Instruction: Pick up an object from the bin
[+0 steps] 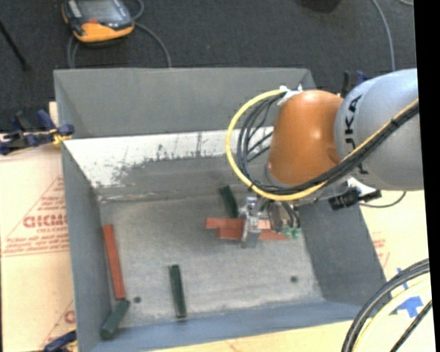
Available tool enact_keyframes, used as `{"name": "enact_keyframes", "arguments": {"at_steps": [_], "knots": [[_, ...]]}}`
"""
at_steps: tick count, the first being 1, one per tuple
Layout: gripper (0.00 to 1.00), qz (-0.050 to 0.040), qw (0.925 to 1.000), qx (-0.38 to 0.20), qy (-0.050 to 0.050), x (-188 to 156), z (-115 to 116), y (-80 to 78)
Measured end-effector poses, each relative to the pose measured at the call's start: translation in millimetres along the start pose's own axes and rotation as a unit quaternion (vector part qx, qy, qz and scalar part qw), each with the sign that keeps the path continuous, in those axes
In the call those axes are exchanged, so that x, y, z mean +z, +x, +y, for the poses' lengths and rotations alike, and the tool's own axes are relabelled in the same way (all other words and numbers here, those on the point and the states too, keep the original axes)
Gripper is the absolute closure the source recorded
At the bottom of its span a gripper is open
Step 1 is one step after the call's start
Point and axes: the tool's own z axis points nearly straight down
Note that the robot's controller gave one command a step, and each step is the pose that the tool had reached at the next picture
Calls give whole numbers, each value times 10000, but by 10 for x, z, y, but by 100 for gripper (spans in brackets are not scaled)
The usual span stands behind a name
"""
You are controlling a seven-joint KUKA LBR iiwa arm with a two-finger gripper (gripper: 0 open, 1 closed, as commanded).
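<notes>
Fingers (250,225) hang low in the right half of the grey bin (83,239), under the big orange cover (303,137) on the robot's wrist. I cannot tell if they are spread apart or pressed together, because the wrist and its cables hide a lot of them.

The thing closest to them is a red-brown block (223,227). It lies flat on the bin floor, a bit right of the middle. It sticks out to the left of the fingers and looks like it touches them. Its long side runs left to right across the floor, a little tilted. So I think a grab has to close across its short side. It looks flat and has straight edges, so it should be easy to pinch.

On the other side of the fingers an orange-red piece (272,235) peeks out. It may be part of the same block or another thing; I cannot tell. A dark green block (227,201) lies just behind the red-brown one, pointing toward the back wall. It is close and could get bumped.

Far off by the left wall lie a long red-brown stick (114,263) and a short dark green piece (113,319). A dark green stick (177,292) lies near the front wall.
</notes>
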Motion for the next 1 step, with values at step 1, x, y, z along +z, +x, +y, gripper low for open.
{"name": "enact_keyframes", "arguments": {"at_steps": [1], "knots": [[100, 9, 10000, 0, 1, -64, -1, 0]]}}
